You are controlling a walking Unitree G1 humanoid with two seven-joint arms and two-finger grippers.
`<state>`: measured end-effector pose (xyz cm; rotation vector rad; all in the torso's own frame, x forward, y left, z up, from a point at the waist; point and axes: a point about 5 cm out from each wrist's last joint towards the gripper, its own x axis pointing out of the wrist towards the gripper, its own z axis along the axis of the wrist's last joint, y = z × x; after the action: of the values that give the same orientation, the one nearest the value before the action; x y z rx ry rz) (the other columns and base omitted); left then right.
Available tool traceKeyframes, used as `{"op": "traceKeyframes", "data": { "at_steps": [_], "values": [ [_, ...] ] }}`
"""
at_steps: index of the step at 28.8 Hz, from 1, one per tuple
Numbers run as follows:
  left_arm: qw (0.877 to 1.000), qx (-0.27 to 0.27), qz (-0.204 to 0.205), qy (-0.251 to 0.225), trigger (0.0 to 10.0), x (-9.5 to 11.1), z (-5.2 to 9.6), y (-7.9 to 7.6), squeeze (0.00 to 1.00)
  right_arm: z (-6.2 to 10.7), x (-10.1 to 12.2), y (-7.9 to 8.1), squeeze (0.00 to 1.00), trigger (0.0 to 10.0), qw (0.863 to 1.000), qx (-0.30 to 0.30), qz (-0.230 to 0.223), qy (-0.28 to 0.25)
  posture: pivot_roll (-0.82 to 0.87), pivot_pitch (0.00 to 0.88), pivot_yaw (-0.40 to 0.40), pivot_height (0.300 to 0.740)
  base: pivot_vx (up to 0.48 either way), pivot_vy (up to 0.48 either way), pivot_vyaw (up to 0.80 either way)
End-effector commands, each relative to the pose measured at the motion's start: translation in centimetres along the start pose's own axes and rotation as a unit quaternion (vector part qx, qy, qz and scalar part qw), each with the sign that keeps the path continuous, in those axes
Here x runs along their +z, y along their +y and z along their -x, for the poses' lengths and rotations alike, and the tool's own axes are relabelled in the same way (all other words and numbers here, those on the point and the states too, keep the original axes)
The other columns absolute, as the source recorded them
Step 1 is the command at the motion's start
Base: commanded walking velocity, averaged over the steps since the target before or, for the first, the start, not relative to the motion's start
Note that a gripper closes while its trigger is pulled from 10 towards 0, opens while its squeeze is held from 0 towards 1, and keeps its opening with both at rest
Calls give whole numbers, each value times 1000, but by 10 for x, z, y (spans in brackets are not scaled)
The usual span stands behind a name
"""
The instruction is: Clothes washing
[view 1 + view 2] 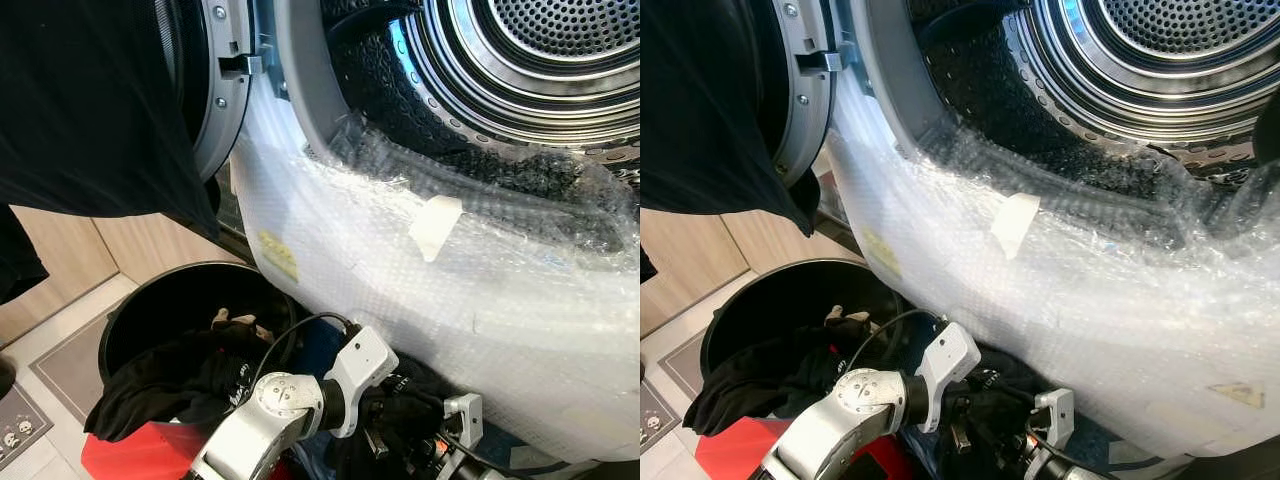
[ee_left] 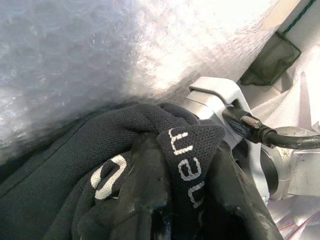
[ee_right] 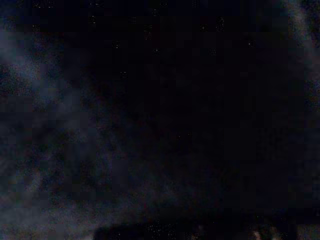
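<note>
None of the laundry is seen in the drum (image 1: 560, 40); one black garment (image 2: 150, 165) is gripped by the left pincer (image 2: 175, 210) near the machine's front, more waits in the bin (image 1: 140, 330). Right pincer's state cannot be told.

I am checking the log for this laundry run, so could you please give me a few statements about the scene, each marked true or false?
1. The washer door is shut. False: it stands open, showing the drum.
2. Bubble wrap covers the washer front. True.
3. The left gripper holds a black garment with white lettering. True.
4. The round black basket beside the washer is empty. False: dark clothes lie in it.
</note>
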<state>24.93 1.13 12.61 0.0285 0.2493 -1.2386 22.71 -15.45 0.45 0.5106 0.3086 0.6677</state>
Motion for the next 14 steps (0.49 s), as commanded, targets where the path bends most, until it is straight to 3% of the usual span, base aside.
{"op": "traceKeyframes", "data": {
  "at_steps": [1, 14],
  "values": [
    [999, -44, -5, -31, 0, 12, -4, -14, 0, -4, 2, 0, 0, 0, 1000, -5, -2, -8, 87, 43, -18, 740, 0, 0, 0],
    [999, -44, -1, -29, 0, 13, -2, -14, 0, -3, -5, 7, 0, 0, 1000, 9, -14, -4, 85, 53, -16, 740, 0, 0, 0]
  ]
}}
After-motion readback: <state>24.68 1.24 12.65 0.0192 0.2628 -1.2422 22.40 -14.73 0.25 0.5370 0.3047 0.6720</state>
